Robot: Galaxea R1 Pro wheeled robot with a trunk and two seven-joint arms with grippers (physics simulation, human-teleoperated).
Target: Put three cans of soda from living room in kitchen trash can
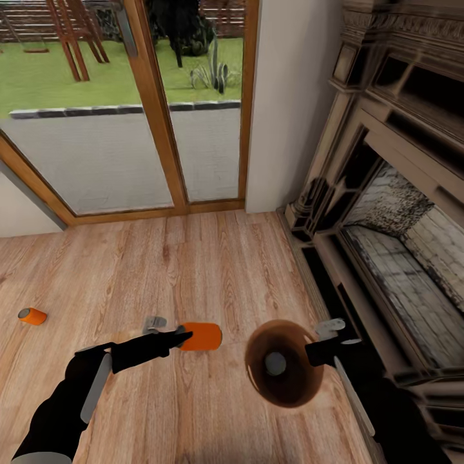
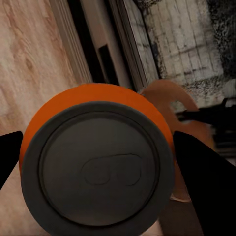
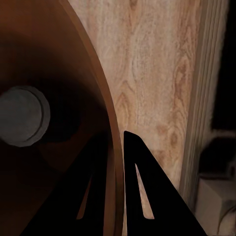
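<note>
My left gripper [image 1: 182, 336] is shut on an orange can of soda [image 1: 203, 336], held on its side above the floor; its grey metal top [image 2: 98, 167] faces the left wrist camera between the two black fingers. A little to the can's right, my right gripper [image 1: 320, 352] is shut on the rim of the tash can [image 1: 256, 380], one finger inside and one outside the brown rim [image 3: 111, 123]. The bin is tilted with its mouth toward the head camera. Another can's grey top [image 1: 275, 364] [image 3: 22, 116] shows in its brown inside. A second orange can [image 1: 32, 316] stands on the floor far left.
An ornate dark fireplace [image 1: 386, 193] runs along the right side, close to my right arm. A wood-framed glass door [image 1: 154, 129] to a garden stands ahead, with a white wall [image 1: 290, 96] beside it. Light wood floor [image 1: 193, 270] lies open between me and the door.
</note>
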